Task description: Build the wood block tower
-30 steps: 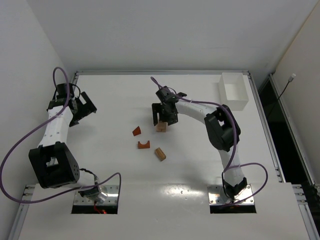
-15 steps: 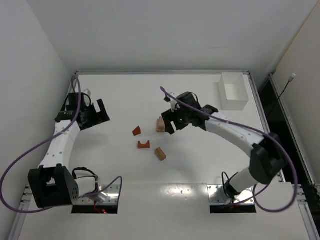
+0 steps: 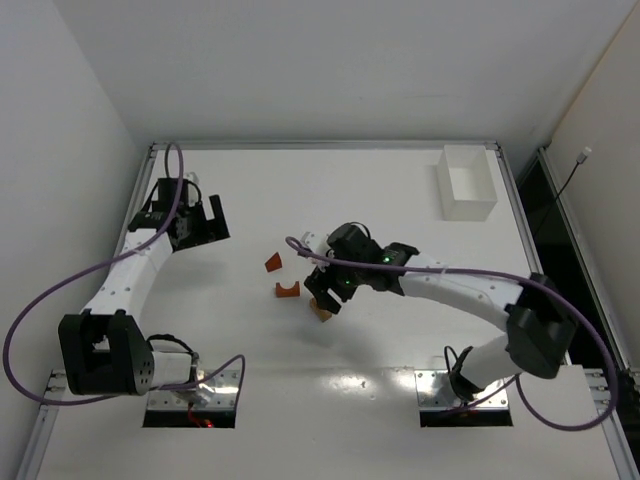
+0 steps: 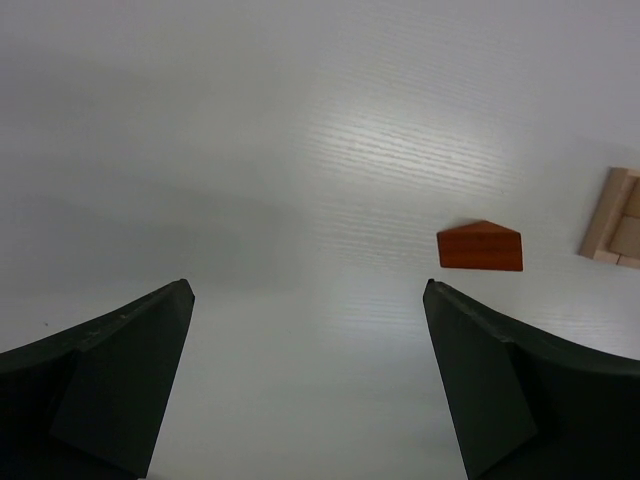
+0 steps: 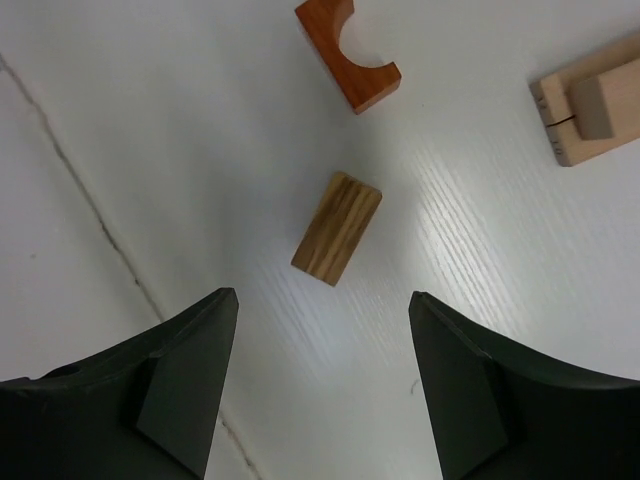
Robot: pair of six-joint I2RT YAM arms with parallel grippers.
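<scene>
The two dark fingers [image 5: 170, 380] stand apart, with nothing between them. A little beyond their tips a striped tan block [image 5: 337, 228] lies flat on the white table [image 5: 480, 230]. Farther off lies a reddish-orange arch block [image 5: 345, 50]. At the far right edge is a pale block [image 5: 560, 130], and a smaller one sits on top of it.

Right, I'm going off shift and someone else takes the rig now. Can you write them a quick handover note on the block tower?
Left gripper: open, empty, off to the left side.
Right gripper: open, empty, hanging over the striped block.
Blocks: a pale stack of at least two is started. The orange arch, orange wedge and striped block lie loose on the table, apart from each other.
Done: the tower's base.
Left: stack the three loose blocks, probably the striped one first.
</scene>
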